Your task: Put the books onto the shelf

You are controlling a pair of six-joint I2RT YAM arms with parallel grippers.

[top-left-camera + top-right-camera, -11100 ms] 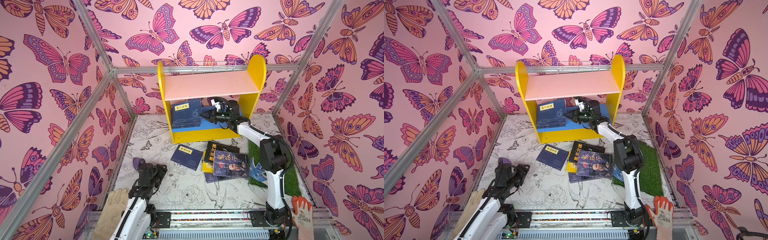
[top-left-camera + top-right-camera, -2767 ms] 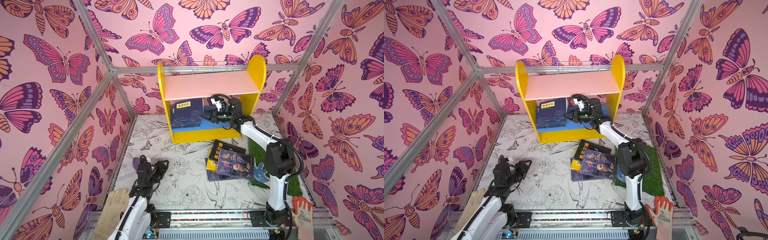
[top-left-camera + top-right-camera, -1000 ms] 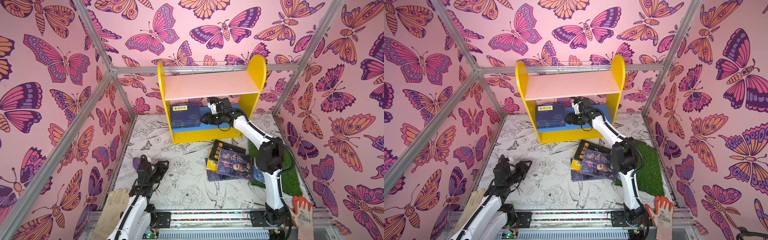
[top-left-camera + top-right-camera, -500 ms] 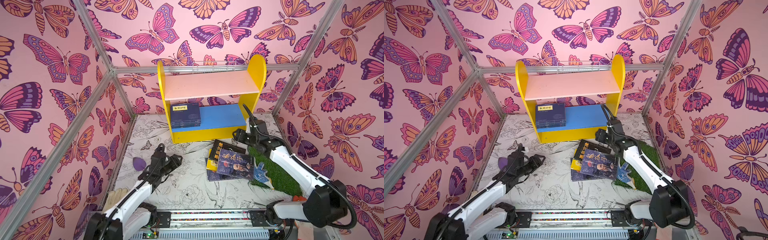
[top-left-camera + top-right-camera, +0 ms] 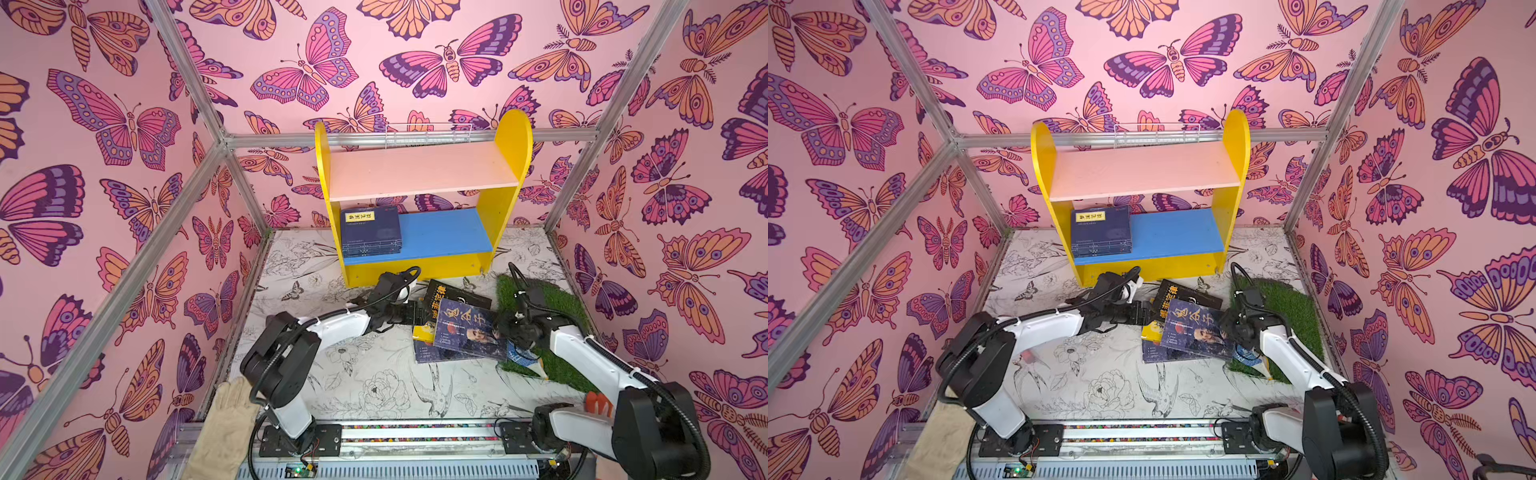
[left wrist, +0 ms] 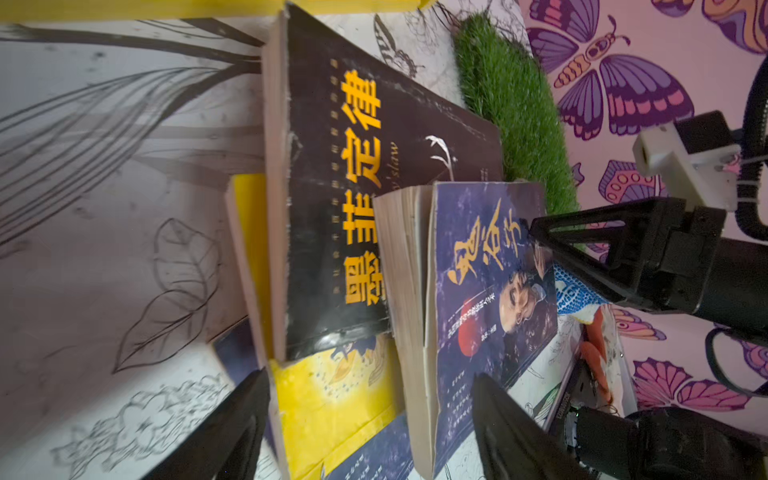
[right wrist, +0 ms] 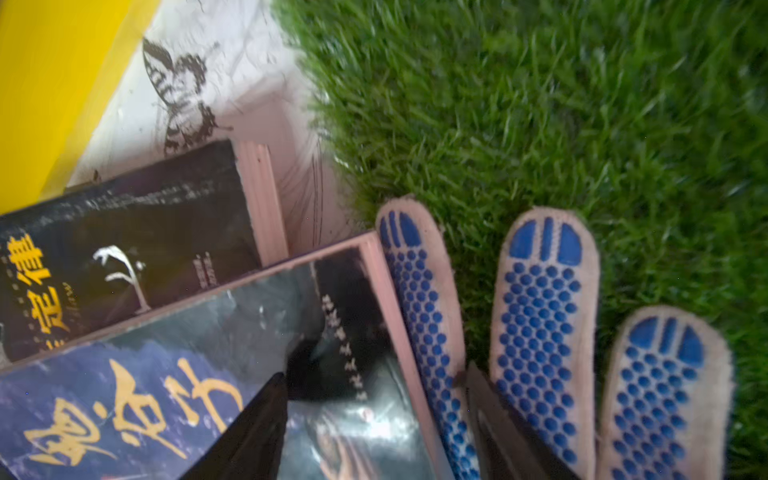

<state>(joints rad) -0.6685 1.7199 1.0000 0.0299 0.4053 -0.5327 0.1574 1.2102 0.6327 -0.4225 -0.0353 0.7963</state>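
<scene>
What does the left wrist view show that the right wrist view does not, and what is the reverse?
Only the left wrist view shows the yellow book, which lies under the black book. It also shows the right gripper from outside, open at the far edge of the portrait book.

Only the right wrist view shows three dotted fingers of the glove lying on the grass mat. The left wrist view catches only a small patch of this glove.

Both views show the black book, the portrait book partly on top of it, the grass mat and a yellow strip of the shelf.

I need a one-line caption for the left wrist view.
Open left gripper facing a stack: dark-blue portrait paperback, black paperback, yellow paperback.
</scene>
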